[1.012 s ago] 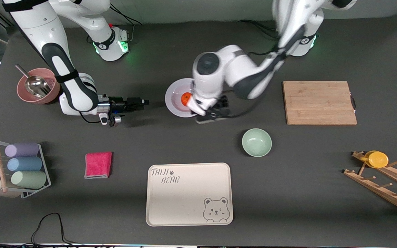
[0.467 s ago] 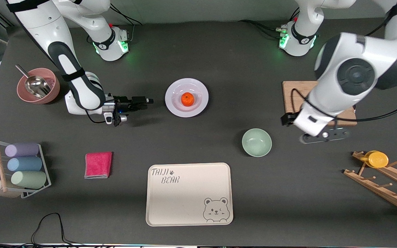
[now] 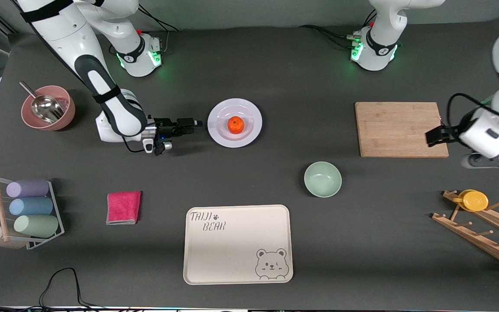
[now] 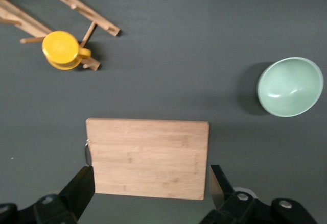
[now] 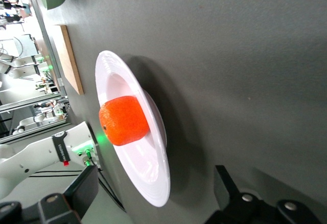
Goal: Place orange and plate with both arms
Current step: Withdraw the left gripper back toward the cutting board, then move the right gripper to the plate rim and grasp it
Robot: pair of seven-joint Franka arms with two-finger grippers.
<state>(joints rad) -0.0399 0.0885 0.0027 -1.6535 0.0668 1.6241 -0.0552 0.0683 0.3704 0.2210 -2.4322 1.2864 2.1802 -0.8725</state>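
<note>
Dark tabletop is carrying the plate (image 3: 234, 123), the orange (image 3: 235, 124) sitting in it. Right gripper (image 3: 191, 125) is hovering beside it, spread wide, empty. Left gripper (image 4: 148, 191) is gaping empty over the cutting board (image 4: 147, 157).

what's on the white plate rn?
One orange sits in the shallow centre of the white plate, nothing else on it. The plate surface under the fruit is covered. Right gripper is open beside the rim, not touching.
</note>
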